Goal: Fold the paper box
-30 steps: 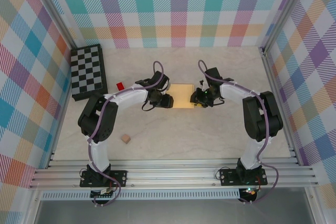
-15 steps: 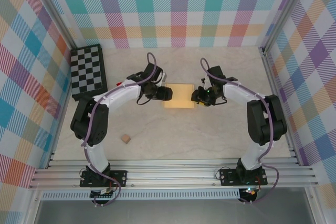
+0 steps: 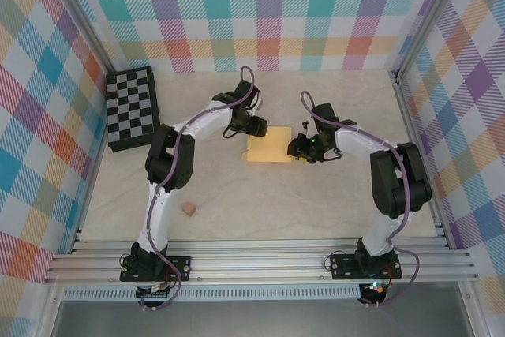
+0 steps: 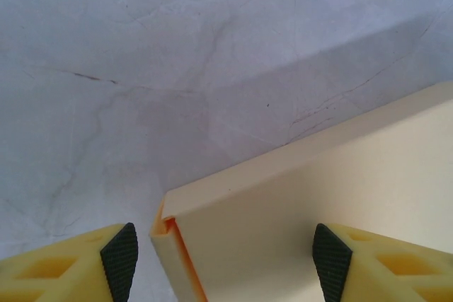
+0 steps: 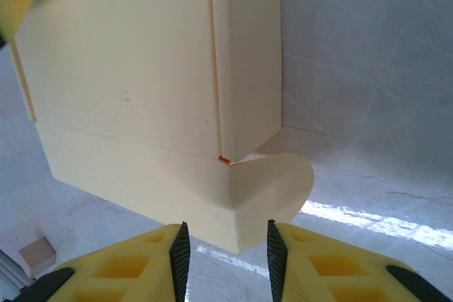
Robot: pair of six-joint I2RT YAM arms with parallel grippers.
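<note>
Mid-fold, the left gripper (image 4: 225,249) hangs released astride the paper box (image 3: 268,147)'s far-left corner; the right gripper (image 5: 225,245), grasp impossible to tell, straddles its loose right-hand corner, which likely needs pressing flat next.

You're in a robotics lab cell here, not anybody's home. Dead giveaways: the left arm (image 3: 162,183) and right arm (image 3: 398,183) are bolted onto aluminium rails (image 3: 260,262) at the near edge, and loud plaid panels (image 3: 268,13) box in a marble-look worktop (image 3: 331,203). Random props like a chessboard (image 3: 132,108) and a small tan cube (image 3: 188,208) lying about say test rig too.
</note>
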